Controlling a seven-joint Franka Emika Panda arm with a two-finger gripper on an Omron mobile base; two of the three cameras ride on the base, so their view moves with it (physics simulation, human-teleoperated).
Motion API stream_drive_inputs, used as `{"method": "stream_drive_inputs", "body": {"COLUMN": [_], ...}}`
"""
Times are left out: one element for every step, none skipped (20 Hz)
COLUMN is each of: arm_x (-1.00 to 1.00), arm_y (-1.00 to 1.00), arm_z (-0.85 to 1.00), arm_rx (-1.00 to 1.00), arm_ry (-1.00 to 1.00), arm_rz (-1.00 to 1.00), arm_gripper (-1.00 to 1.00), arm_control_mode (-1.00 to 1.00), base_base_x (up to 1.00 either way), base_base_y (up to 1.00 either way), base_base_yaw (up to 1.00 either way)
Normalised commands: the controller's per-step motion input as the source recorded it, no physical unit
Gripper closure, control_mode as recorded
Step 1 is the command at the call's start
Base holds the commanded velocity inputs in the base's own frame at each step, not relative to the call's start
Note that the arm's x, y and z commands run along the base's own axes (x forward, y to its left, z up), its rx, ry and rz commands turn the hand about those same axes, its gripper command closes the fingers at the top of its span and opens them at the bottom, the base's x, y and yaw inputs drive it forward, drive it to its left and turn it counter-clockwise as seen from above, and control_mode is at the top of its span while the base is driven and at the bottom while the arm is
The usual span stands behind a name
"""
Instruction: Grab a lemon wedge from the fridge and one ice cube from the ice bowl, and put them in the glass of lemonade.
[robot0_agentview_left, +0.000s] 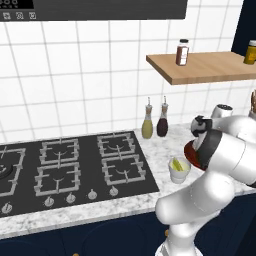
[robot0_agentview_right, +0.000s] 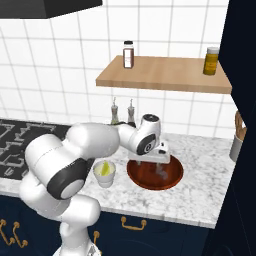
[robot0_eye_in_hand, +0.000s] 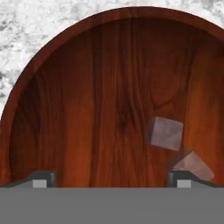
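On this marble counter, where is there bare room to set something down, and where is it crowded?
Bare marble counter lies right of the wide red wooden bowl, toward the navy cabinet wall. Another free patch sits behind the bowl, along the white tiles. It is crowded around the small whitish cup, beside the bowl under the arm, with two slim bottles behind. The open gripper hangs over the bowl.

base views flank counter (robot0_agentview_right: 210, 200), hand view overhead

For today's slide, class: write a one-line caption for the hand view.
Open claw poised over the red ice bowl, two ice cubes lying near its right fingertip.
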Motion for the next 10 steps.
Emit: {"method": "stream_drive_inputs", "body": {"arm_x": [0.38, 0.37, 0.37, 0.3, 0.19, 0.0, 0.0, 0.0, 0.0, -0.06], "arm_y": [-0.23, -0.26, -0.32, -0.39, -0.39, -0.39, -0.38, -0.31, -0.31, -0.3], "arm_z": [0.0, 0.0, -0.01, -0.09, -0.15, -0.14, -0.12, -0.09, -0.14, -0.17], "arm_rx": [-0.06, -0.04, -0.02, 0.0, 0.0, 0.0, 0.0, 0.0, 0.0, 0.0], "arm_ry": [0.02, 0.02, 0.04, 0.04, 0.03, 0.01, 0.0, 0.0, 0.0, 0.0], "arm_rz": [0.0, 0.0, 0.0, -0.02, -0.04, -0.06, -0.07, -0.09, -0.09, -0.07], "arm_gripper": [-1.0, -1.0, -1.0, -1.0, -1.0, -1.0, -1.0, -1.0, -1.0, -1.0], "arm_control_mode": [-1.0, -1.0, -1.0, -1.0, -1.0, -1.0, -1.0, -1.0, -1.0, -1.0], "base_base_x": [0.0, 0.0, 0.0, 0.0, 0.0, 0.0, 0.0, 0.0, 0.0, 0.0], "base_base_y": [0.0, 0.0, 0.0, 0.0, 0.0, 0.0, 0.0, 0.0, 0.0, 0.0], "base_base_yaw": [0.0, 0.0, 0.0, 0.0, 0.0, 0.0, 0.0, 0.0, 0.0, 0.0]}}
